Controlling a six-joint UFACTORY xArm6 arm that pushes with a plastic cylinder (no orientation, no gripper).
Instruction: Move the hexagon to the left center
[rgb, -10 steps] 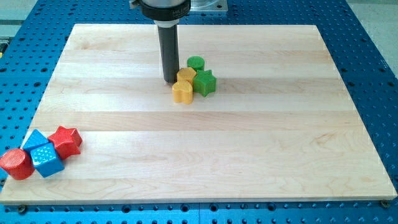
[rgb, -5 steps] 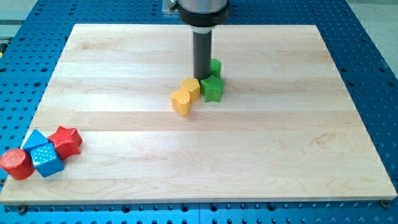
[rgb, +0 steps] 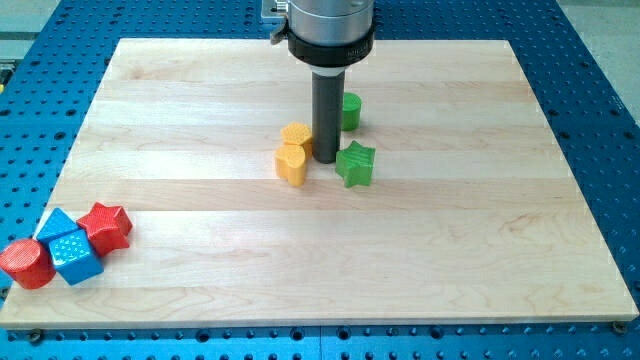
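Near the board's top-centre, your tip (rgb: 325, 160) sits just right of the yellow hexagon (rgb: 297, 137); no fingers here, nothing gripped. Push squarely toward the left edge's middle, dodging the yellow heart (rgb: 291, 164).

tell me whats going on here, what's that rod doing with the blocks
An arm with a dark rod is pushing blocks around a wooden board. My tip sits mid-board, wedged between the yellow hexagon on the view's left and the green star on the right. A yellow heart-like block sits below the hexagon, and a green cylinder behind the rod. The hexagon has not reached the left centre.
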